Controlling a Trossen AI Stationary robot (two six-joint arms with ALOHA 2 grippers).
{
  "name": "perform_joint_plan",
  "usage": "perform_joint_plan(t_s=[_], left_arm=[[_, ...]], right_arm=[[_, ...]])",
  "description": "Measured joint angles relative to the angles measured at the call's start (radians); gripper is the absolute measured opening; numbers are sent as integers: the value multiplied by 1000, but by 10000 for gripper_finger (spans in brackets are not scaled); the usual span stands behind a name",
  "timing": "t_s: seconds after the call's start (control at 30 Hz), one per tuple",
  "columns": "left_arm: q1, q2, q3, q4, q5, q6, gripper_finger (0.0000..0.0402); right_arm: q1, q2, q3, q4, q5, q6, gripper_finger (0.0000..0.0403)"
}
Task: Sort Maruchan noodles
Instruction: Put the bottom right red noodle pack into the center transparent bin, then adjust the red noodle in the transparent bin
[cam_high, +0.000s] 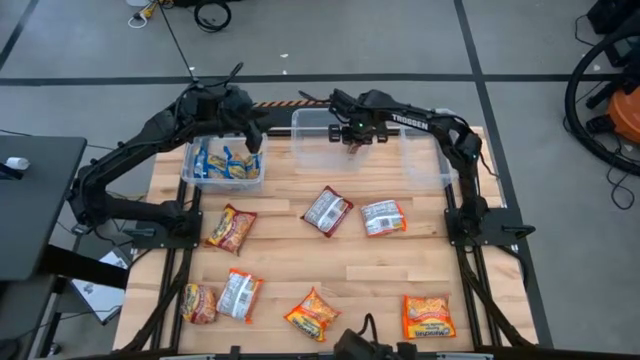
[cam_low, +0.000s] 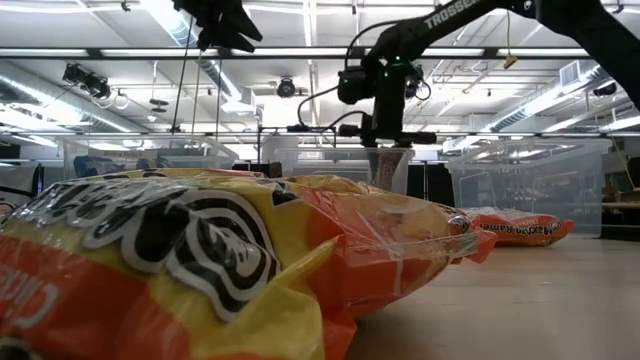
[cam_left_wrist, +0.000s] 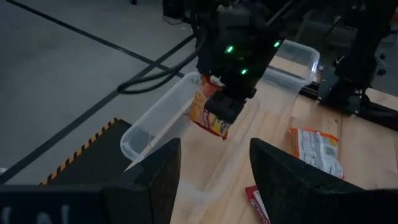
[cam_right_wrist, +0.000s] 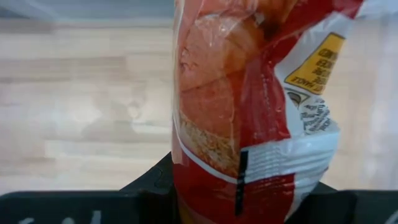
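Grey workshop floor all round, a pale wooden table (cam_high: 300, 262) in the middle, three clear tubs along its far edge. Over the middle tub (cam_high: 325, 152) hangs an orange-red noodle packet (cam_left_wrist: 209, 114), dangling upright from the right gripper (cam_high: 356, 136), whose fingers are clamped on its upper end. It looks featherlight, crinkly and slick, with a brittle noodle block inside, so I'd say pinching a flat end or across the short sides is the way, and not hard, or the brick cracks.

The right arm reaches in from its post on the right, stretched across the far edge, wrist turned down over the tub. The left gripper (cam_high: 243, 133) hovers above the left tub (cam_high: 190, 170), which holds blue-yellow packets (cam_high: 222, 166); its fingers (cam_left_wrist: 158, 180) stand apart with nothing between them, and that arm folds back from its base at the near left.

Nearer in, a dark red-silver packet (cam_high: 327, 211) and a silver one (cam_high: 383, 217) lie mid-table; orange packets (cam_high: 230, 228) are scattered toward the near edge. The right tub (cam_high: 430, 165) appears to hold none.
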Motion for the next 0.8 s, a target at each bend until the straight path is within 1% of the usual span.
perform_joint_plan(t_s=[0.13, 0.23, 0.57, 0.67, 0.8], left_arm=[[0, 0, 0, 7, 2, -4, 197], [0, 0, 0, 5, 2, -3, 197], [0, 0, 0, -2, 16, 7, 197], [1, 0, 0, -11, 16, 27, 197], [1, 0, 0, -9, 16, 27, 197]], right_arm=[[-10, 7, -20, -6, -3, 41, 131], [-11, 6, -22, 1, -26, 45, 133], [-11, 6, -23, 13, -25, 46, 170], [-11, 6, -23, 16, -24, 34, 172], [-11, 6, -21, 14, 6, 10, 172]])
